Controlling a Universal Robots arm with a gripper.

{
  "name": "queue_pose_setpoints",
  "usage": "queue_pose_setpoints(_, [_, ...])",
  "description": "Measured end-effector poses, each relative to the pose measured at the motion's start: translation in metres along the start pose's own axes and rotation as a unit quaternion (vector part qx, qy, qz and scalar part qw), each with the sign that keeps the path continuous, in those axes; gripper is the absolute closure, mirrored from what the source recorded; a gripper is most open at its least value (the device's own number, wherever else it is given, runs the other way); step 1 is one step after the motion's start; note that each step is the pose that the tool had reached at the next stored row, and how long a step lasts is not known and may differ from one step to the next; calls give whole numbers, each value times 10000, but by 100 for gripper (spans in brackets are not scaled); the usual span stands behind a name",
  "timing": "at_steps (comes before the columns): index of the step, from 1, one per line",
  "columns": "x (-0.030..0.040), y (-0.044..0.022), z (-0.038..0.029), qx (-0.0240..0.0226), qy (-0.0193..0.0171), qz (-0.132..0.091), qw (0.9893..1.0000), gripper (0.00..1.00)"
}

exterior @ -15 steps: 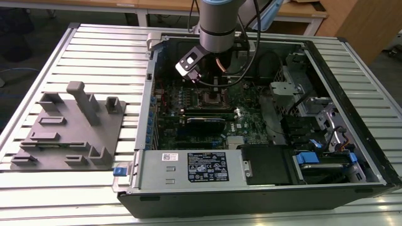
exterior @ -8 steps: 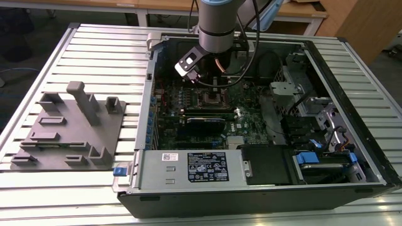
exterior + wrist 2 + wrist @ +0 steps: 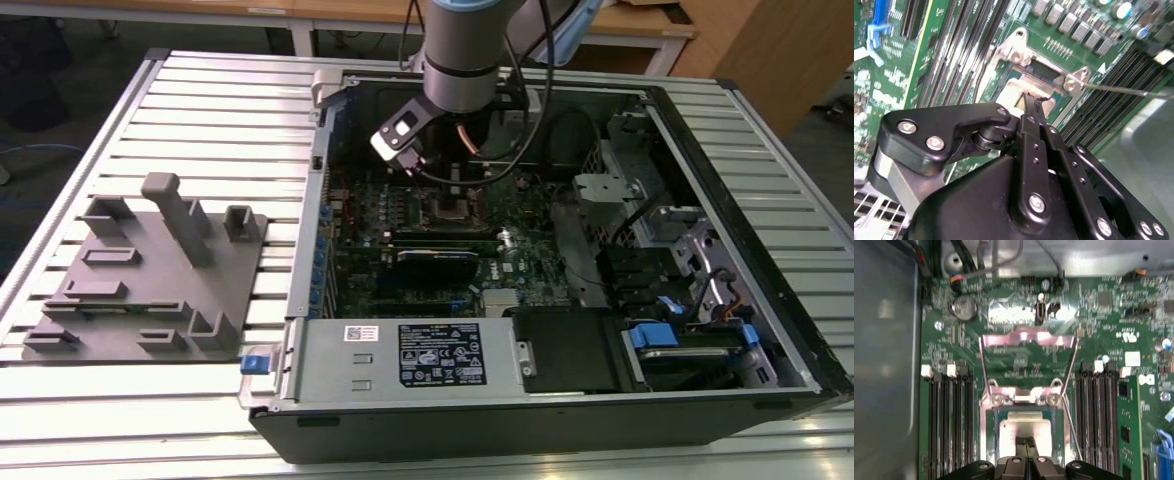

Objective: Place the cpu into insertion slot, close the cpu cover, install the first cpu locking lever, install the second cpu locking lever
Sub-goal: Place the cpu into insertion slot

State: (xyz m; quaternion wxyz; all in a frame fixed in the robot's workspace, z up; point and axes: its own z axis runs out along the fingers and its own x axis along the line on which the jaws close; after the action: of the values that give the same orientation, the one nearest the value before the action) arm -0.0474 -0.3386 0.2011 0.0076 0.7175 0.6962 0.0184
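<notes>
The gripper reaches down into the open computer case, which lies on the slatted surface. In the exterior view it is in the upper middle of the frame, right over the green board.

The jaws are closed tight together, and I see nothing held between them. Their tips sit on the cpu or just above it; I cannot tell which. The cpu lies in the insertion slot, with its shiny top facing up. The cpu cover stands open, tipped up on its hinge at the far side of the slot. A thin locking lever runs beside the slot, between it and the long memory slots.

I think the step in hand is setting the cpu in its slot. To do it well, the chip must lie flat, with all four edges inside the rim and no corner riding up. Any push should be soft and straight down, never sideways, because a slot like this likely has tiny pins that bend. The tips should stay on the middle of the chip, away from the cover and the lever.
</notes>
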Motion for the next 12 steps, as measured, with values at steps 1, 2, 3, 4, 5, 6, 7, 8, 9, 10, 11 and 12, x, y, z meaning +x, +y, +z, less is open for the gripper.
queue_pose_setpoints(1, [0, 1, -1, 30, -2, 1, 10000, 90])
queue_pose_setpoints(2, [0, 1, -1, 37, -3, 1, 10000, 90])
queue_pose_setpoints(3, [-1, 1, -1, 38, -3, 1, 10000, 90])
queue_pose_setpoints(4, [0, 1, -1, 39, -3, 1, 10000, 90])
queue_pose_setpoints(5, [0, 1, 0, 39, -2, 1, 10000, 90])
queue_pose_setpoints(6, [0, 7, 1, 39, -1, 0, 10000, 90])
queue_pose_setpoints(7, [1, 18, 2, 39, 0, 0, 10000, 90])
queue_pose_setpoints(8, [1, 28, 1, 39, -1, 1, 10000, 90])
queue_pose_setpoints(9, [1, 31, 2, 38, -1, 0, 10000, 90])
queue_pose_setpoints(10, [0, 31, 1, 39, -2, 1, 10000, 90])
queue_pose_setpoints(11, [1, 33, 1, 39, -2, 1, 10000, 90])
queue_pose_setpoints(12, [1, 34, 2, 39, -2, 1, 10000, 90])
